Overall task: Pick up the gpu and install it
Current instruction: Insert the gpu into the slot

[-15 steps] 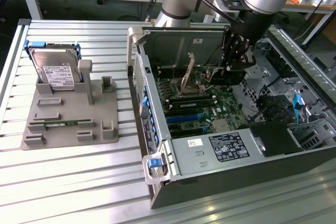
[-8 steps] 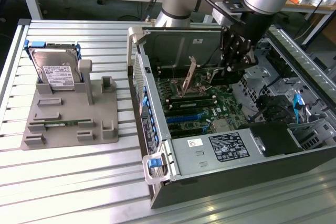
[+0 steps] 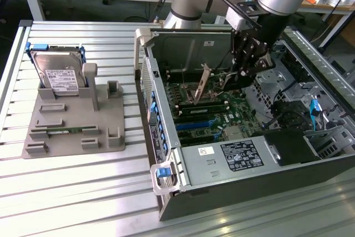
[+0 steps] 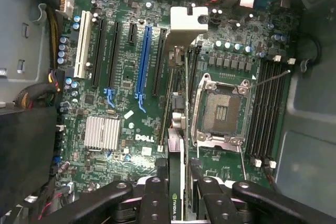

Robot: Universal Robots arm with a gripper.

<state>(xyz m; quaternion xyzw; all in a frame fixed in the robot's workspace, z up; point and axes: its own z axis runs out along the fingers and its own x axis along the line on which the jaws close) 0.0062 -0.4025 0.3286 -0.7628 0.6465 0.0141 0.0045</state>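
1. The tool (image 3: 239,74) is seen inside the open computer case (image 3: 166,154), which lies on its side on the slatted tabletop (image 3: 83,192).
2. The gpu (image 3: 202,84) is clamped between the tool's jaws, which are closed partway on the thin card.
3. In the wrist view the gpu (image 4: 183,103) is seen edge-on, gripped between the black fingers (image 4: 161,170), with a green label visible on it near the tool (image 4: 179,170).
4. Its silver bracket (image 4: 189,22) is found at the far end of the card, near the slotted rear wall of the case.
5. The card is held over the motherboard (image 4: 126,114), between the black expansion slot (image 4: 159,61) and the processor socket (image 4: 220,111); the blue slot (image 4: 143,59) lies just beyond that black one.
6. In the exterior view the card appears tilted rather than level; whether it touches the board cannot be told.
7. On the exterior view's left, a grey holder (image 3: 72,131) is set on the tabletop, well apart from the tool.
8. A hard drive (image 3: 58,73) in a blue frame is propped upright at the back of that holder.
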